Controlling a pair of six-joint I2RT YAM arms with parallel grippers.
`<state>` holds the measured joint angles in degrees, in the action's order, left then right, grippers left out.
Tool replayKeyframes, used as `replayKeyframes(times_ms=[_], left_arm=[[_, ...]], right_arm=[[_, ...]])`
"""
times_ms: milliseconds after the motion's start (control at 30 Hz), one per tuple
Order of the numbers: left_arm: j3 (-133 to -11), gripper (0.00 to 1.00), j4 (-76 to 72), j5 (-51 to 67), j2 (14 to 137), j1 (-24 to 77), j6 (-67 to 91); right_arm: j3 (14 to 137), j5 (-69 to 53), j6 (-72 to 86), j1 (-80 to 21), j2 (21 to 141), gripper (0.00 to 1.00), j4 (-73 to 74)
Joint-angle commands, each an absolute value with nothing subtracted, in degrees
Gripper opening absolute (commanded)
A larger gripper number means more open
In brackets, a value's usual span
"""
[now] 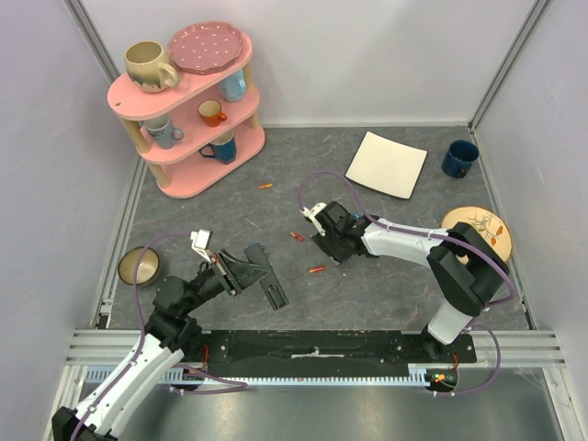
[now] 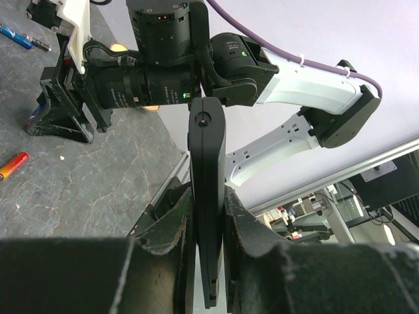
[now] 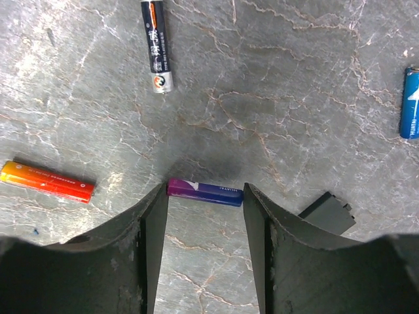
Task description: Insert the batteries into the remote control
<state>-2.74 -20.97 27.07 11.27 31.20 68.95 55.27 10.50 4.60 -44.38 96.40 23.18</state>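
On the grey, veined table (image 3: 294, 98) lie four slim cylinders: a purple battery (image 3: 204, 191) between the parted jaws of the right gripper (image 3: 205, 196), an orange-red battery (image 3: 47, 181) to its left, a black-and-silver battery (image 3: 157, 46) beyond, and a blue battery (image 3: 410, 101) at the right edge. One flat black piece (image 3: 327, 212) lies beside the right finger. The left gripper (image 2: 208, 216) is clamped on the smooth black remote control (image 2: 207, 163), held edge-on.

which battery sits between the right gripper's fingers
The purple battery; the orange-red battery, black battery and blue battery lie off to the sides.
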Motion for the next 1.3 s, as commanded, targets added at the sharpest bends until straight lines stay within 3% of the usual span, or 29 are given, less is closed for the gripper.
replayKeyframes(times_ms=[0,100,333,467,533,600,667,733,767,800,900,967,1267], left_arm=[[6.33,0.02,-21.62,26.72,11.6,31.03,66.88],[6.5,0.02,-21.62,26.72,11.69,31.11,66.88],[6.42,0.02,-21.62,26.63,11.6,31.03,66.8],[6.5,0.02,-21.62,26.28,11.69,31.11,66.62],[6.59,0.02,-21.62,25.93,11.6,31.03,66.71],[6.68,0.02,-21.88,25.67,11.51,31.03,66.97],[6.94,0.02,-22.32,25.58,11.51,31.03,67.15],[7.12,0.02,-22.85,25.58,11.6,31.03,67.5],[7.12,0.02,-22.94,25.58,11.6,31.03,67.59],[7.12,0.02,-23.03,25.58,11.69,31.03,67.67],[7.12,0.02,-23.29,25.75,11.6,31.03,67.76],[7.21,0.02,-23.47,25.75,11.51,31.03,67.85],[7.82,0.02,-24.78,26.1,11.87,31.11,68.2]], right_arm=[[54.58,9.4,4.83,-44.21,95.36,0.59,24.17],[54.49,9.41,4.83,-44.04,95.27,0.69,23.99],[55.72,10.46,6.41,-43.68,91.94,0.72,24.17],[56.78,21.3,13.86,-43.6,83.53,0.75,22.51],[56.08,24.51,26.93,-40.97,80.87,0.86,21.18],[53.81,13.61,40.63,-33.8,78.75,0.98,20.76],[52.48,7.75,44.63,-31.91,79.1,0.98,18.99],[50.63,9.05,51.92,-31.9,78.93,0.92,18.9],[49.49,10.01,54.9,-31.99,78.4,0.86,18.98],[47.31,10.98,58.06,-32.08,77.96,0.71,18.55],[45.36,13.7,65.56,-33.82,76.99,0.54,17.84],[46.14,17.57,68.2,-35.41,77.51,0.48,20.03],[51.15,21.88,76.19,-41.39,86.13,0.46,25.05]])
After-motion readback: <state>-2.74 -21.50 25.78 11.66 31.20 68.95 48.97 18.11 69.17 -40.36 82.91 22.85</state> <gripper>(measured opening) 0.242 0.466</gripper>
